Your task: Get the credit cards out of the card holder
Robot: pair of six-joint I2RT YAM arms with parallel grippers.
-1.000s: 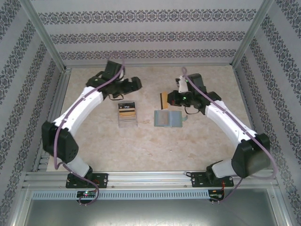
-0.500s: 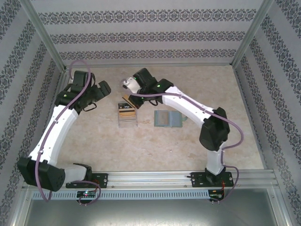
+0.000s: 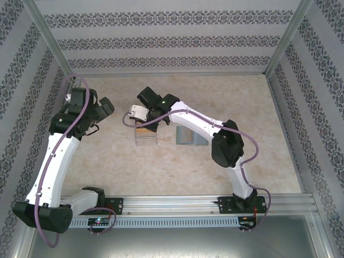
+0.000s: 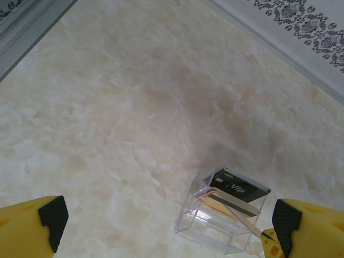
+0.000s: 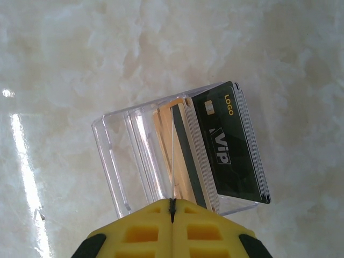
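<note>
**Entry: credit card at the clear box; right jaws shut, left jaws wide.**

Top view: your right gripper (image 3: pixel 144 123) hung over the clear box (image 3: pixel 145 137). The card holder (image 3: pixel 185 138) lay just right of the box, partly under that arm. Your left gripper (image 3: pixel 107 106) stood well to the left.

Left wrist view: your jaws gaped fully and held nothing. "VIP" was readable on the dark card (image 4: pixel 239 188).

Right wrist view: your jaws were closed, seemingly pinching a yellow-orange credit card (image 5: pixel 174 156) edge-on among those in the box. The dark card read "LOGO" and "ViP".

Risk, as judged: a tilted release could wedge the card against a divider, or a downward push could shove the light box.
</note>
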